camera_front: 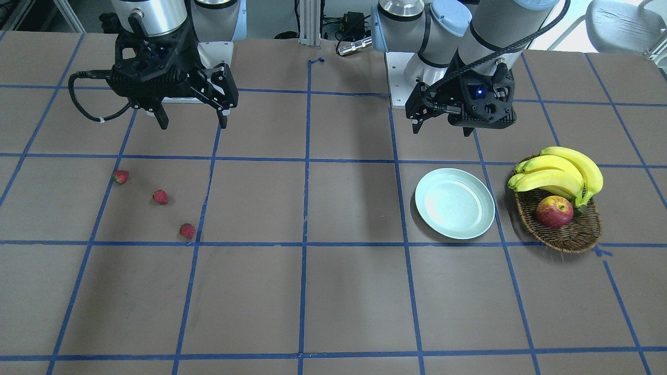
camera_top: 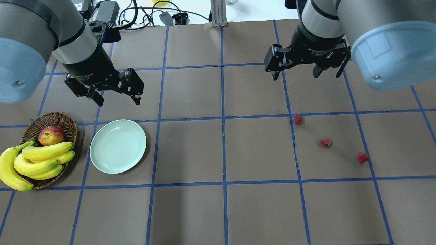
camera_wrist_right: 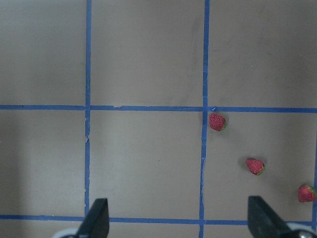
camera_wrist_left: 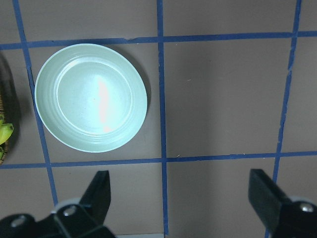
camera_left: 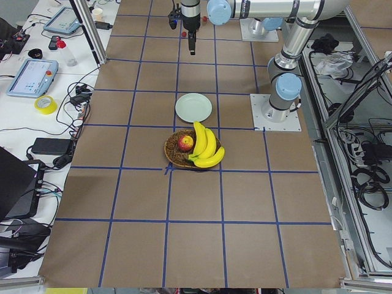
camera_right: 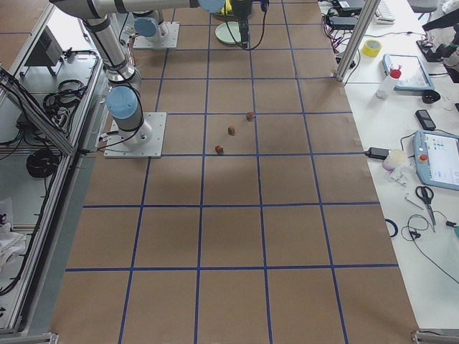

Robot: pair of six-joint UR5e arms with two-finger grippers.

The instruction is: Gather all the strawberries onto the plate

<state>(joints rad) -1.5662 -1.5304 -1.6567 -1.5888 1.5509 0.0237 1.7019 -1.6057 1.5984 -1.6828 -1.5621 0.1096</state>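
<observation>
Red strawberries [camera_top: 326, 142]: three, small, green-capped, diagonal row on tabletop [camera_top: 218, 211]
Plate [camera_top: 118, 146]: pale mint, round, shallow
Left fingers [camera_wrist_left: 100, 191]: spread
Right fingers [camera_wrist_right: 98, 215]: spread

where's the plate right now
In the overhead view the plate lies in the left half, on the robot's left side, just right of the basket without touching it. The left gripper hangs open close by.

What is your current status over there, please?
Left pincer open, right pincer open, both empty. Three strawberries on the table, right side; plate bare. Nothing between strawberries and plate.
</observation>
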